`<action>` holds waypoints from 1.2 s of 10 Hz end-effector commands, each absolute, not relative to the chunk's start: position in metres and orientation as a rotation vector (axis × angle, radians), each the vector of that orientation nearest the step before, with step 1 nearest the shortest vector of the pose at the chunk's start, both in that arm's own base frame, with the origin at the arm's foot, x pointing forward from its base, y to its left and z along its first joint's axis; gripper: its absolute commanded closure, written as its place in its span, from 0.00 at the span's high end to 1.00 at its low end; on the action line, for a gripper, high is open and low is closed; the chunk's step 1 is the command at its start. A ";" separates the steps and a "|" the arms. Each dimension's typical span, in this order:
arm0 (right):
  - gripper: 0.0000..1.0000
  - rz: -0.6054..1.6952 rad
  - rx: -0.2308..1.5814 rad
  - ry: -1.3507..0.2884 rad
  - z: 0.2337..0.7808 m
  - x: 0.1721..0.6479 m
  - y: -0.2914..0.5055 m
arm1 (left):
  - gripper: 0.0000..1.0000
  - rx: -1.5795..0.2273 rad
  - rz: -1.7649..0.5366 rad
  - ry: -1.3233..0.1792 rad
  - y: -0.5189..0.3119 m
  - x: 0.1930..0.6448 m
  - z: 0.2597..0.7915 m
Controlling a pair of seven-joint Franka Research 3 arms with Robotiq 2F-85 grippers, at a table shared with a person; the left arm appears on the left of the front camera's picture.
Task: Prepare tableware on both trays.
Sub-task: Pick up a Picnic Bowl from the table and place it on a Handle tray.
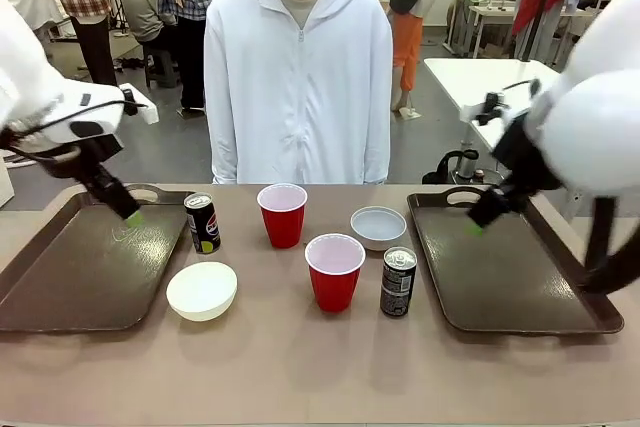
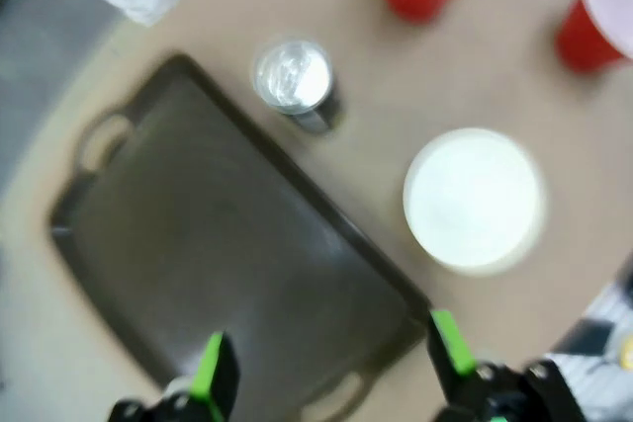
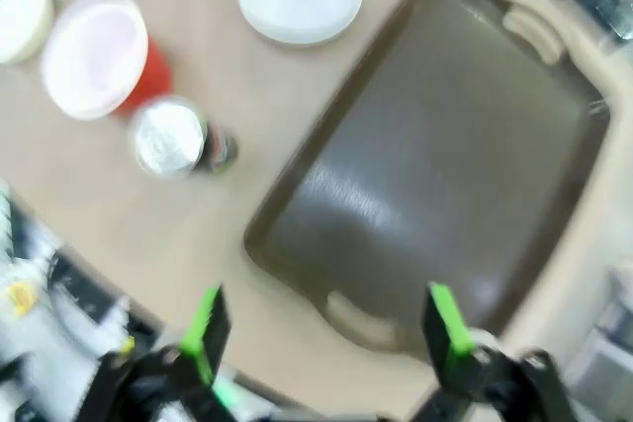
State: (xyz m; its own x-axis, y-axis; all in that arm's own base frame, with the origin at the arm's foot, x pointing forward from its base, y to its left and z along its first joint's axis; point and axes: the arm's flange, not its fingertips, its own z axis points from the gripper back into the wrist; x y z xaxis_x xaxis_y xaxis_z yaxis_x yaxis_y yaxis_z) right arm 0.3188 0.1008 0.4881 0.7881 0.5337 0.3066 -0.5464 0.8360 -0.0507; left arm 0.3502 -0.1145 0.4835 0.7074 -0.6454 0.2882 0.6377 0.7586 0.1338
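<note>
Glossy dark brown rimmed left tray (image 1: 70, 277) and right tray (image 1: 520, 282), between them on matte tan table (image 1: 300, 372) two red plastic cups (image 1: 282, 217) (image 1: 334, 277), round cream bowl (image 1: 201, 290), pale grey bowl (image 1: 379, 227), two dark cans (image 1: 203, 223) (image 1: 398, 283), left gripper (image 2: 329, 355) spread wide above left tray, right gripper (image 3: 326, 328) likewise above right tray

Glossy brown plastic trays (image 1: 90, 277), shiny metal-topped cans (image 1: 398, 282), smooth red plastic cups (image 1: 334, 272), matt table (image 1: 320, 367)
</note>
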 end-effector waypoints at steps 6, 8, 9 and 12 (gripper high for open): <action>1.00 0.555 0.145 -0.080 0.485 0.277 0.079 | 1.00 -0.175 -0.674 -0.090 -0.108 0.324 0.462; 1.00 0.574 0.103 -0.061 0.473 0.289 0.081 | 1.00 -0.159 -0.639 -0.083 -0.111 0.337 0.446; 1.00 0.539 0.252 -0.037 0.458 0.303 0.063 | 1.00 -0.316 -0.616 -0.106 -0.099 0.340 0.442; 1.00 0.351 0.679 -0.111 0.454 0.297 -0.042 | 1.00 -0.719 -0.513 -0.144 -0.018 0.350 0.455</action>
State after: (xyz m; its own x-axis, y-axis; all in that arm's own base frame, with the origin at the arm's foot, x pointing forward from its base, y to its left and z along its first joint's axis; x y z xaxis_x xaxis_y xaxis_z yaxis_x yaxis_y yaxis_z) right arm 0.3018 -0.0085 0.4581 0.9144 0.3623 0.1807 -0.4040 0.7876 0.4652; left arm 0.3461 -0.0461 0.4501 0.8521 -0.4500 0.2672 0.5229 0.7113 -0.4698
